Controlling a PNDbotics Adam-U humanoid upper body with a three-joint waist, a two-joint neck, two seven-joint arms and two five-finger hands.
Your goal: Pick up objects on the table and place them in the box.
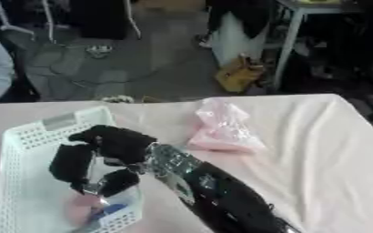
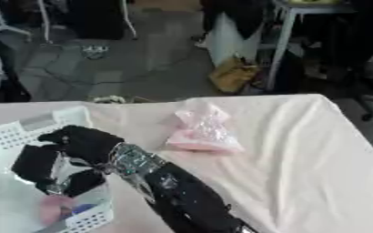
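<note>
A white perforated box (image 1: 30,136) sits at the table's nine o'clock side, its long axis running from about six o'clock to twelve o'clock, tilted slightly toward one. One robot arm enters from the bottom edge at about five o'clock and reaches toward ten o'clock, ending in the right hand (image 1: 102,152) poised over the inside of the box. Its black fingers (image 1: 66,164) are curled downward, with the thumb set apart, around a gap; whether they hold anything cannot be told. Below the hand, at the box's six o'clock end, lies one blurred pink thing (image 1: 82,207) with a blue streak on it. One pink transparent bag (image 2: 199,129) rests on the cream tablecloth (image 1: 317,145), well apart from the box at its three o'clock side; its crumpled top points to twelve o'clock and its wider base to five. The other hand does not show.
</note>
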